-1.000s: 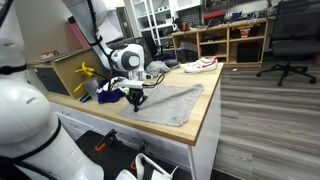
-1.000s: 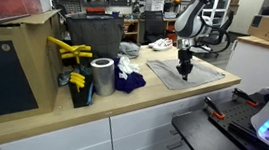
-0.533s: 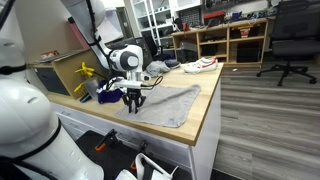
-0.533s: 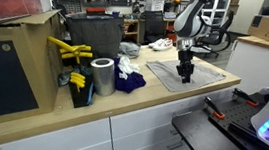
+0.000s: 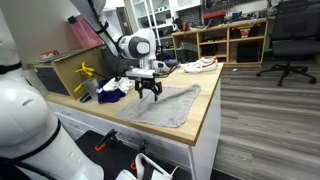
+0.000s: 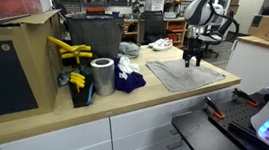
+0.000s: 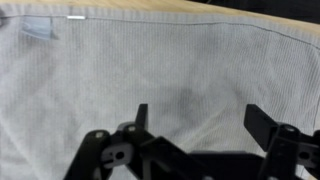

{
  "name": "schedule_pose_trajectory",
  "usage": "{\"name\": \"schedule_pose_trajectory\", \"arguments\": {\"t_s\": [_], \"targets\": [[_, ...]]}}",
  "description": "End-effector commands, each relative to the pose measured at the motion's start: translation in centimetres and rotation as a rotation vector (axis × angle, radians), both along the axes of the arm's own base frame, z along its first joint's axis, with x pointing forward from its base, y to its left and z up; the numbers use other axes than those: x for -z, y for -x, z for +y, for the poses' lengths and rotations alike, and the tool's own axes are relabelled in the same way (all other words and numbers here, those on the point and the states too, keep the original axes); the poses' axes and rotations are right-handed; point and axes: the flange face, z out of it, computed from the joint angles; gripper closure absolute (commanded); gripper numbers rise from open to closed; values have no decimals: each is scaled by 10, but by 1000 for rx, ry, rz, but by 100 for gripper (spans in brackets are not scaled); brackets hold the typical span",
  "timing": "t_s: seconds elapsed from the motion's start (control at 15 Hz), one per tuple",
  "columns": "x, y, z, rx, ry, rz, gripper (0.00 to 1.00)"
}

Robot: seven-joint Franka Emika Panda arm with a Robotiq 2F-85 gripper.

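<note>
A grey towel [image 5: 168,106] lies spread flat on the wooden counter [image 5: 205,118], and it shows in both exterior views [image 6: 183,76]. My gripper [image 5: 150,93] hangs open just above the towel's far part [image 6: 191,61], with nothing between its fingers. In the wrist view the ribbed towel [image 7: 160,60] fills the picture. A white label [image 7: 76,17] shows near its top hem. The two black fingers stand wide apart around my gripper [image 7: 200,112], off the cloth.
A silver can [image 6: 101,78], yellow tools [image 6: 67,50], a blue cloth [image 6: 129,81] and a black bin [image 6: 94,33] crowd the counter beside the towel. A pair of white shoes [image 5: 200,64] sits at the counter's far end and an office chair [image 5: 288,42] further off.
The gripper was shut, pinching the towel; it has opened, let the cloth go, risen and moved toward the towel's far side. The towel now lies flat.
</note>
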Motion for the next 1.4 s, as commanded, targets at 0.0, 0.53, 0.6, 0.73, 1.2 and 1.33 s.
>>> {"name": "schedule_pose_trajectory", "arguments": {"t_s": [0.0, 0.53, 0.6, 0.73, 1.2, 1.33], "targets": [[-31, -10, -35, 73, -3, -56, 0], [-63, -24, -89, 206, -9, -96, 0], [-68, -24, -91, 217, -8, -89, 0], [-82, -22, -90, 212, -19, -70, 0], [-149, -18, -69, 151, -20, -40, 0], [-164, -20, -62, 133, -23, -55, 0]]}}
